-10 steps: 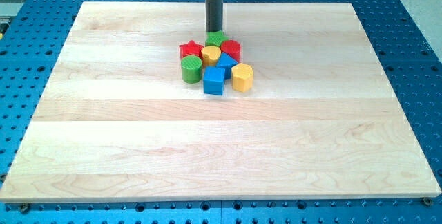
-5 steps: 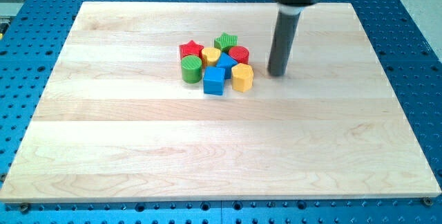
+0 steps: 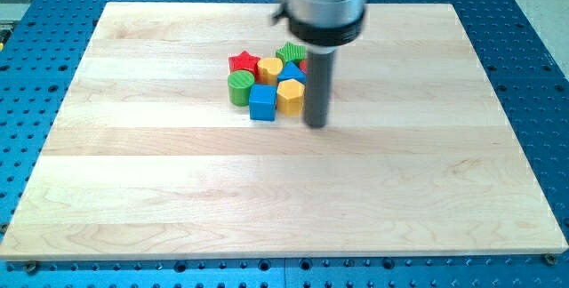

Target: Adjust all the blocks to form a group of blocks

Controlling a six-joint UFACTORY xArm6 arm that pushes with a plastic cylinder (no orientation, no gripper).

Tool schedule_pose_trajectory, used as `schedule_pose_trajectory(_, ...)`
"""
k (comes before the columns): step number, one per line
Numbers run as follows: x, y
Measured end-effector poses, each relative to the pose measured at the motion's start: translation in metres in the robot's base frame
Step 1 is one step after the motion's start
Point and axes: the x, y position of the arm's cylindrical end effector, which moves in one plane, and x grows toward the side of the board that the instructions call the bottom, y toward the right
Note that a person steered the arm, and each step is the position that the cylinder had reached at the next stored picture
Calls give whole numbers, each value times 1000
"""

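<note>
You see a pale wooden board (image 3: 178, 190) on blue perforated metal table (image 3: 533, 21); coloured blocks (image 3: 267, 79) cluster on its far centre.

Robotics lab, blue perforated bench (image 3: 533, 75) (grid of holes), wooden board (image 3: 267, 190)

I count eight blocks on the board (image 3: 133, 190), though one is mostly hidden behind my rod. Two are red: a red star (image 3: 243, 61) and a red block (image 3: 305, 63) whose shape I cannot make out, only a sliver showing. Two are green: a green cylinder (image 3: 240, 86) and a green star (image 3: 290, 53). Two are yellow: a yellow hexagon (image 3: 290, 96) and a yellow heart (image 3: 269, 69). Two are blue: a blue cube (image 3: 262, 103) and a blue triangle (image 3: 292, 74). There is one rod, with my tip (image 3: 316, 125) at its end.
</note>
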Motion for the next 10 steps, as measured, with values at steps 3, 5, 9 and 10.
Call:
schedule_pose_trajectory(3, -13, 4)
schedule_pose_trajectory(5, -13, -20)
schedule_pose_trajectory(9, -94, -57)
schedule_pose_trajectory(10, -95, -73)
